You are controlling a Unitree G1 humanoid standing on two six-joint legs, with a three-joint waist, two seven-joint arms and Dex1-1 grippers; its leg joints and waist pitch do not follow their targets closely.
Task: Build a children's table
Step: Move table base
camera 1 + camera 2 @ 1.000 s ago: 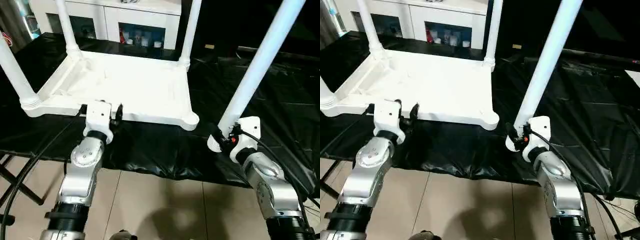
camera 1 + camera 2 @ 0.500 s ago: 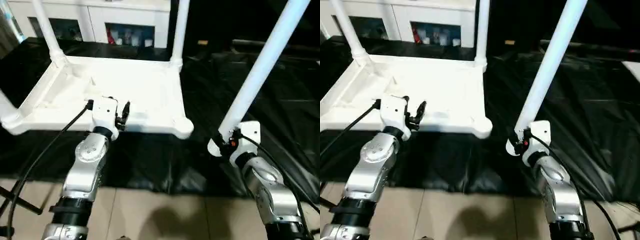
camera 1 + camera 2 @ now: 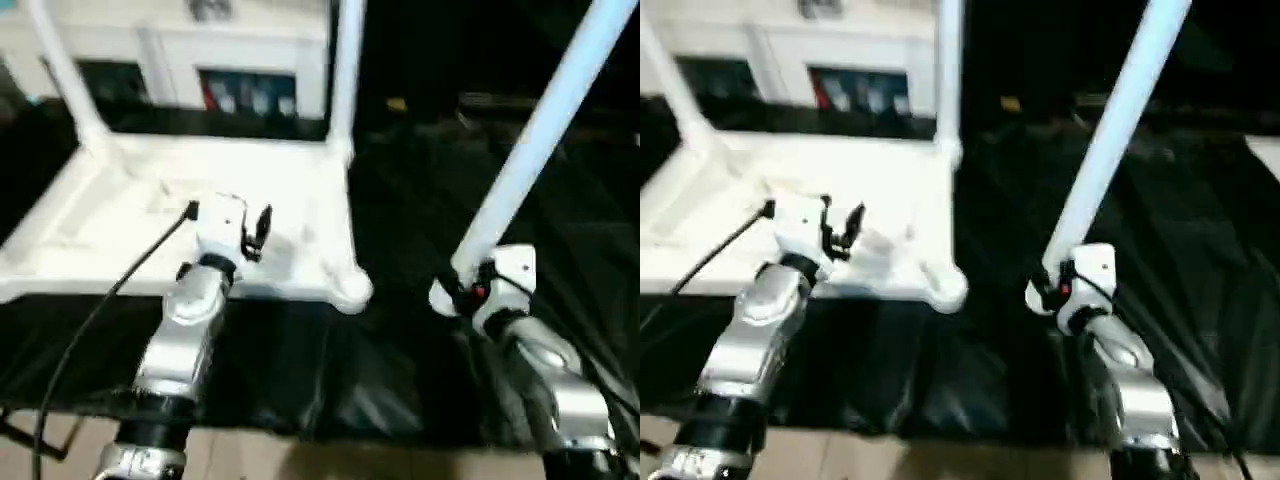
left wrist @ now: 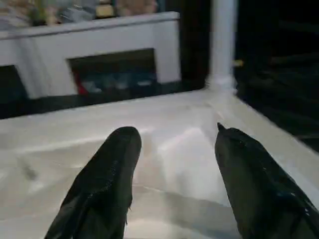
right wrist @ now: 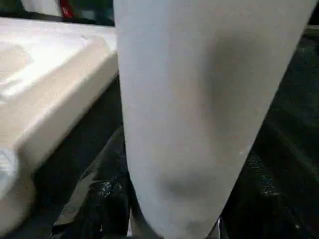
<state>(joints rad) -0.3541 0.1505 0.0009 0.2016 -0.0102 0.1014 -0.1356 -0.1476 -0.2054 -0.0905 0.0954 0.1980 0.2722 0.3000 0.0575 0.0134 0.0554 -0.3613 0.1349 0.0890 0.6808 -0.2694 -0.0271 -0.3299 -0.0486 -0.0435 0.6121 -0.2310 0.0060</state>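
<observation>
— holding the last leg point(image 3: 540, 130) near its thick end, the right gripper point(image 3: 468, 292) is clamped on it, off beside the upturned table top point(image 3: 215, 215) on the black sheet point(image 3: 420, 200). how to seat it?
— carry it over the free near corner socket point(image 3: 350, 290), stand it upright, then press straight down.
— and the left gripper point(image 3: 232, 225)?
— fingers apart, empty, over the near rim — let it brace the top.

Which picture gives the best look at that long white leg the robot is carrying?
The left eye view: the loose leg slants up from the right tool, beside the tabletop. The right eye view matches. The right wrist view has a close stretch of its shaft.
</observation>
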